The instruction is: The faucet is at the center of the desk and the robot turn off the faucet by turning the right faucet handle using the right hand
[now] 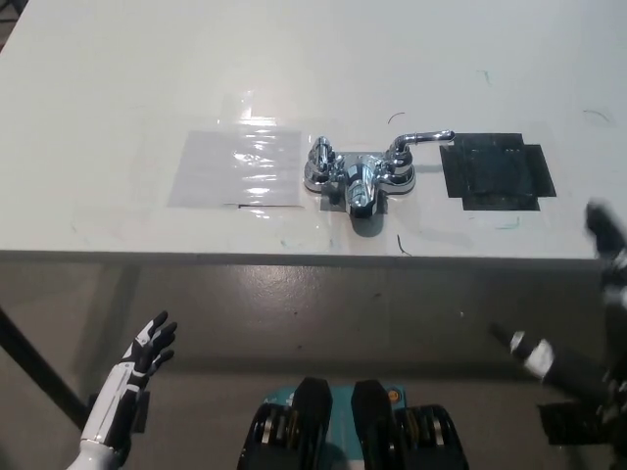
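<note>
Right hand (609,257) sits blurred near the desk (118,98) edge, finger state indeterminate, clear of the right faucet handle (423,139). Left hand (147,351) rests low, fingers spread, empty.

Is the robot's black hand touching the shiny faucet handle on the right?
Apart. In the head view, the right hand sits blurred at the picture's right edge, with bare desk and a black patch between it and the right faucet handle.
</note>
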